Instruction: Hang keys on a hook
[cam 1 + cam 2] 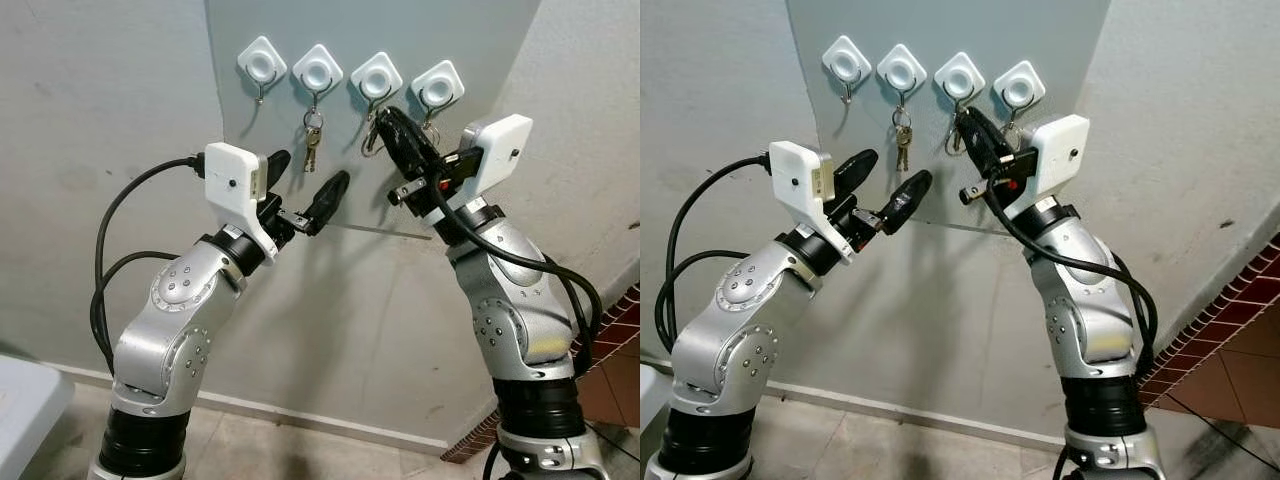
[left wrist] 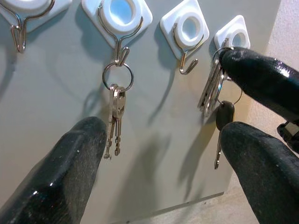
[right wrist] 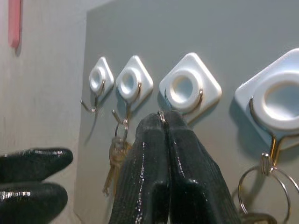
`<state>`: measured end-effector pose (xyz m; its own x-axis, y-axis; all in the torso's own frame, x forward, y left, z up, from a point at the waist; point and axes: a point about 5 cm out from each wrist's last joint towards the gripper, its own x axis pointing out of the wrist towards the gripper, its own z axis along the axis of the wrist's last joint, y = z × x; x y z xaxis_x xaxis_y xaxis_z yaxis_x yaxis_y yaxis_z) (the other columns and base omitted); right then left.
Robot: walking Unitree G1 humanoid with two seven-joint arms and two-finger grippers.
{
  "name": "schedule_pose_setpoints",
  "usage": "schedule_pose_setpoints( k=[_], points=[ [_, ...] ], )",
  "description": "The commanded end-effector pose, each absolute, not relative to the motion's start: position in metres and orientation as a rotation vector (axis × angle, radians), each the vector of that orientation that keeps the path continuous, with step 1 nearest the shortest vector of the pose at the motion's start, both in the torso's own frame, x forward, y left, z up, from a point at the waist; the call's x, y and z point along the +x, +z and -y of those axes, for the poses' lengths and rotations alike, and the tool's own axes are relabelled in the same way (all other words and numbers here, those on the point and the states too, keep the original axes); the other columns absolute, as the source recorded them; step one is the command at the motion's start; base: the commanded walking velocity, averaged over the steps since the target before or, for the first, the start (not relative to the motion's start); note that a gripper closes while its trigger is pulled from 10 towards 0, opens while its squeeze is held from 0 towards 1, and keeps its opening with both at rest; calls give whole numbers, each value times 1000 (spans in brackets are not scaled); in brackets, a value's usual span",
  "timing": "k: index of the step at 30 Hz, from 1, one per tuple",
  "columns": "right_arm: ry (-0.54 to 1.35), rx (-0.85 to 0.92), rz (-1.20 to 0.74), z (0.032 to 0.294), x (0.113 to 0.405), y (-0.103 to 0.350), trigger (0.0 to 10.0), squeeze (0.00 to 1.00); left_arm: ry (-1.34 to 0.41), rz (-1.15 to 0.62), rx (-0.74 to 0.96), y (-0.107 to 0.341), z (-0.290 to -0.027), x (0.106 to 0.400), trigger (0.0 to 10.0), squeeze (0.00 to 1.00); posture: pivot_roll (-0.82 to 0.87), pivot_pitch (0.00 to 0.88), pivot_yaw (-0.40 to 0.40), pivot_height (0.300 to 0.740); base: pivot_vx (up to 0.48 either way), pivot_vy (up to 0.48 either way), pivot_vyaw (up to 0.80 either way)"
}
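Right wrist view shows the right gripper (image 3: pixel 163 122) pinched shut on a key ring (image 3: pixel 161 115) just under the third hook (image 3: pixel 188 89); the bunch of keys (image 2: pixel 211 91) dangles beside its finger; the left gripper (image 1: pixel 305 190) hangs spread wide and empty below the second hook (image 1: pixel 318 72), where another key set (image 1: pixel 313 140) hangs; the fourth hook (image 3: pixel 275 100) carries a ring, the first hook (image 1: pixel 262 66) is bare, all on a grey panel (image 1: pixel 470 40).

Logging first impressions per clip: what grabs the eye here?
Four white hooks sit in a row on a grey panel, keys dangling from the second. The right tool, pinched shut on a key ring, reaches at the third hook; the left tool hovers open below.
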<state>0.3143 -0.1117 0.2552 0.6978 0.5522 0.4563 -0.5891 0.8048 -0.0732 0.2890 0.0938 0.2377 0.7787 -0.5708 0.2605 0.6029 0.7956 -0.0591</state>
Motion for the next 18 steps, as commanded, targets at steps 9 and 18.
schedule_pose_setpoints(
  k=[9, 18],
  points=[
    [675, 18, 520, 116, 323, 267, 10000, 0, -635, 243, -142, 241, -93, 286, 10000, 0, 12, 18, -39, 732, 0, 0, 0],
    [690, -22, 539, 119, 329, 273, 10000, 0, -636, 243, -144, 241, -93, 286, 10000, 0, 12, 18, -38, 732, 0, 0, 0]
  ],
)
